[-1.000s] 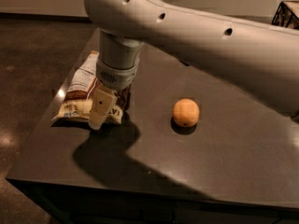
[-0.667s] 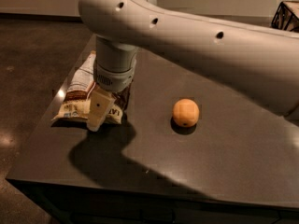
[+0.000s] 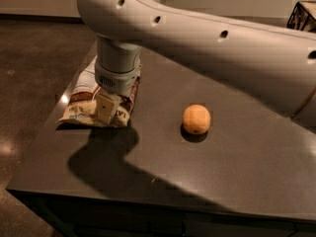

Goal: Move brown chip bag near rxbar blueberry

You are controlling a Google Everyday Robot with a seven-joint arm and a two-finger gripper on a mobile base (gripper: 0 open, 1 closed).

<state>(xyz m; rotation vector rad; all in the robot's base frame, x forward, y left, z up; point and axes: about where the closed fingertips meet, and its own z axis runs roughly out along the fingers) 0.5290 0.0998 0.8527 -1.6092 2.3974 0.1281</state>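
Observation:
The brown chip bag (image 3: pixel 81 100), cream and dark brown, lies flat at the left edge of the dark table (image 3: pixel 237 167). My gripper (image 3: pixel 106 110) hangs from the big white arm directly over the bag's right part, its cream fingers down at the bag. The arm covers much of the bag. The rxbar blueberry is not in view; it may be hidden behind the arm.
A round orange fruit (image 3: pixel 196 119) sits near the table's middle, to the right of the gripper. A dark wire basket (image 3: pixel 302 16) stands at the far right back. The table's left edge runs right beside the bag.
The arm has shifted slightly, and the gripper has come down closer onto the bag. The bag's front edge has shifted slightly back, and the orange has not moved.

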